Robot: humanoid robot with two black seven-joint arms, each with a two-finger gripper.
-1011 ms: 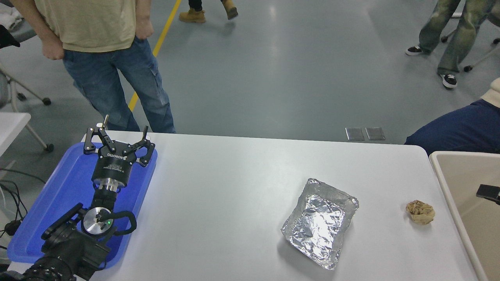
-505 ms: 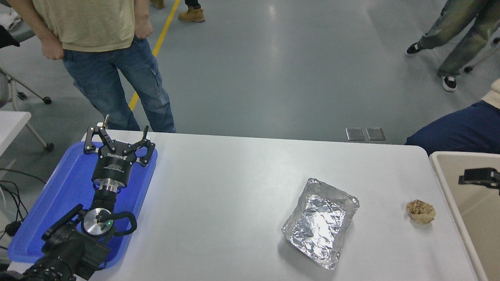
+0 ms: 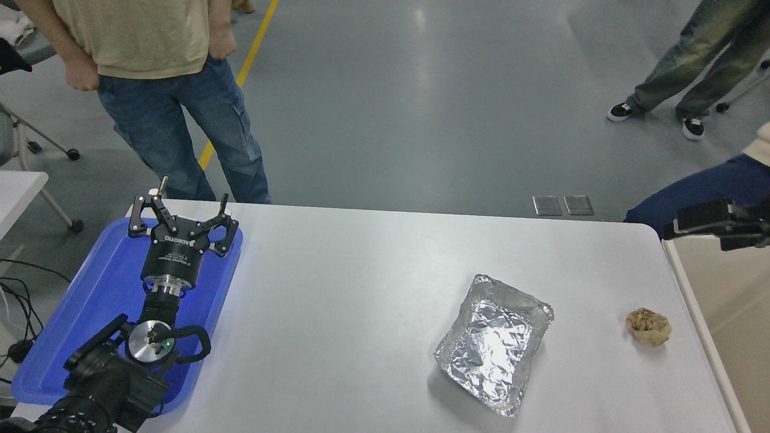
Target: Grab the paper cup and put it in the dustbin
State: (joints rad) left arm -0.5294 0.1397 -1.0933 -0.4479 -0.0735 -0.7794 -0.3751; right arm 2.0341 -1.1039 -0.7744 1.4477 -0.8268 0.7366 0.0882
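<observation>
The paper cup is not in view. The beige dustbin (image 3: 737, 300) stands off the table's right edge, cut off by the picture's edge. A black part of my right gripper (image 3: 713, 224) comes in from the right edge and hangs over the dustbin's far corner; too little of it shows to tell how it stands, and nothing shows in it. My left gripper (image 3: 180, 210) is open and empty, parked over a blue tray (image 3: 90, 300) at the lower left.
A crinkled foil tray (image 3: 493, 343) lies on the white table (image 3: 349, 288) right of centre. A crumpled brown paper ball (image 3: 648, 326) lies near the right edge. A person in jeans stands at the far left corner; another person's blue-clad leg is at the far right.
My right gripper has risen and moved away along the right edge, from above the dustbin to above its far corner. The left arm has not moved.
</observation>
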